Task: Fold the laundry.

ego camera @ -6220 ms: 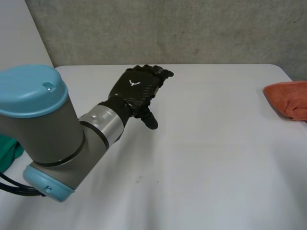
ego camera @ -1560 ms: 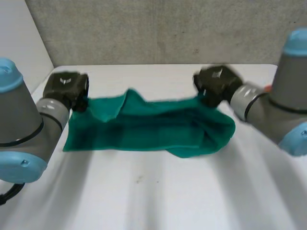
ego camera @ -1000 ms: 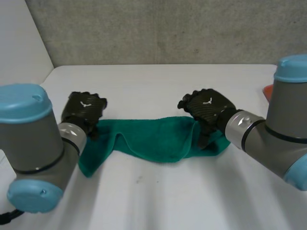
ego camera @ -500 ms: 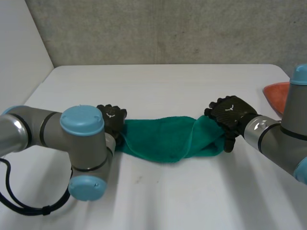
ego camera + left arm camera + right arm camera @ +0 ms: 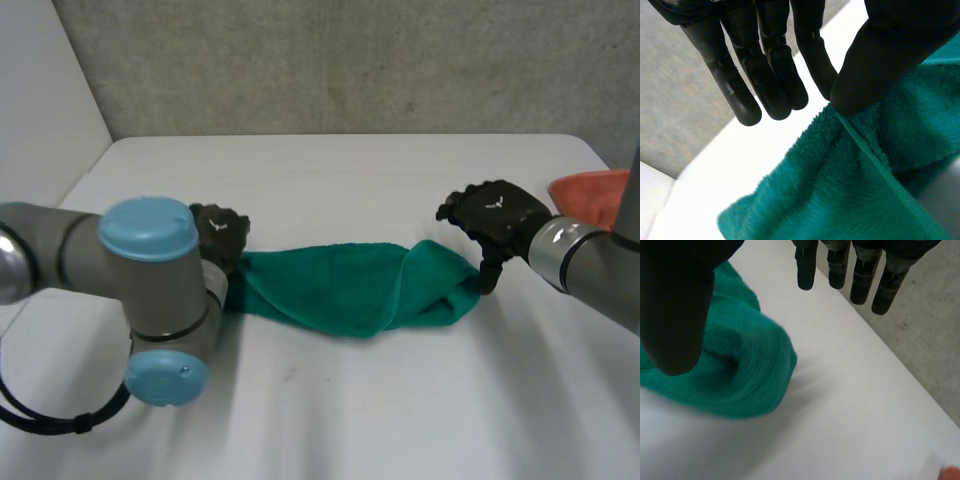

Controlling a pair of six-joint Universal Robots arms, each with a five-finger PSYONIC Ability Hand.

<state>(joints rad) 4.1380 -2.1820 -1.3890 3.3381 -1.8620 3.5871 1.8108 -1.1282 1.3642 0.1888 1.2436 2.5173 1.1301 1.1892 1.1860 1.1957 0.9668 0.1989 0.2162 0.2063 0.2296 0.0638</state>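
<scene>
Two hands: both at the ends of one cloth, the left one gripping it, the right one not.
Left arm (image 5: pixel 150 290): you see it bent across the near left of the table (image 5: pixel 380 410), blue cap towards the camera.
Left hand (image 5: pixel 220 232): at the left end of the cloth, knuckles up in the head view.
Left hand state: closed. Your left wrist view shows the fingers (image 5: pixel 735 75) straight and side by side over bare table. The thumb (image 5: pixel 875 55) meets the index fingertip, its tip over the cloth's hemmed edge.
Green towel (image 5: pixel 340 288): lying on the table between the two hands, bunched into a long band running left to right. Its right end is doubled over into a rounded lump.
Right hand (image 5: pixel 497 214): just beyond the towel's right end, thumb pointing down beside the lump.
Right hand state: wide. Your right wrist view shows the fingers (image 5: pixel 860 275) straight over bare table, the thumb well apart from them with nothing between.
Right arm (image 5: pixel 590 270): comes in from the right edge.
Orange cloth (image 5: pixel 590 188): at the table's far right edge, well apart from the towel.
</scene>
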